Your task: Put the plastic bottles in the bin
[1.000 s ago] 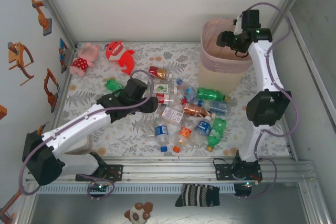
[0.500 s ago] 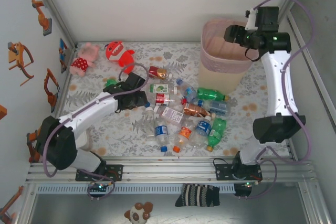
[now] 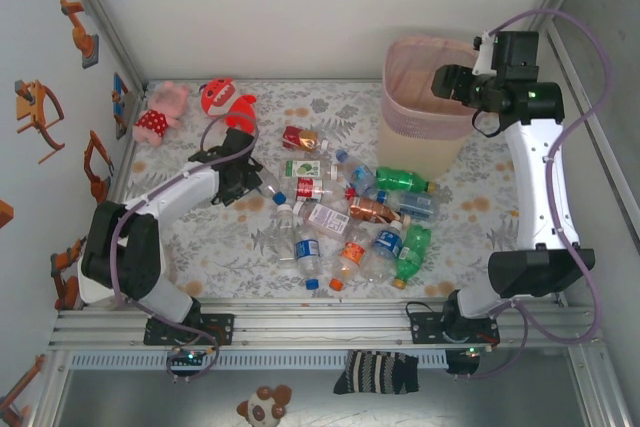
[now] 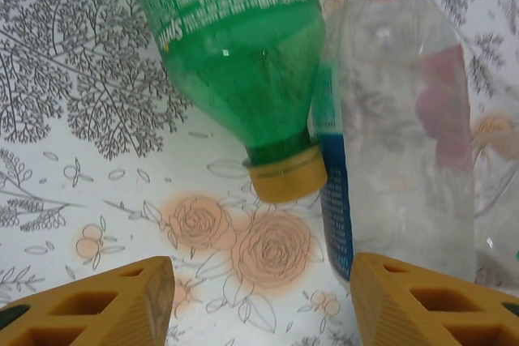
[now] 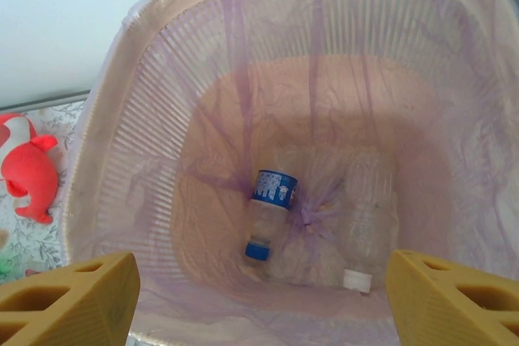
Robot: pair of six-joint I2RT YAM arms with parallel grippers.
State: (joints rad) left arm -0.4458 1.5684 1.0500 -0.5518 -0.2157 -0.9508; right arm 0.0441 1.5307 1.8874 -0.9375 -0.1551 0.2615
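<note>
Several plastic bottles (image 3: 350, 212) lie scattered on the flowered mat. My left gripper (image 3: 240, 179) hangs low at the pile's left edge. In the left wrist view it (image 4: 259, 305) is open with only mat between the fingers. Just ahead of it lie a green bottle (image 4: 243, 79) with a yellow cap and, to its right, a clear bottle (image 4: 397, 135) with a blue label. My right gripper (image 3: 447, 82) hovers over the pink bin (image 3: 420, 142); it (image 5: 263, 301) is open and holds nothing. Inside the bin (image 5: 162, 119) lie a blue-labelled bottle (image 5: 272, 208) and a clear bottle (image 5: 365, 224) with a white cap.
A pink plush (image 3: 160, 112) and a red plush (image 3: 225, 102) sit at the back left of the mat. Walls close the left, back and right sides. A metal rail (image 3: 330, 322) runs along the front, with a striped sock (image 3: 378, 372) beyond it.
My left gripper has drawn back to the left, away from the middle of the pile, and its jaws have narrowed a little. The right arm has swung rightward, its gripper staying over the bin.
</note>
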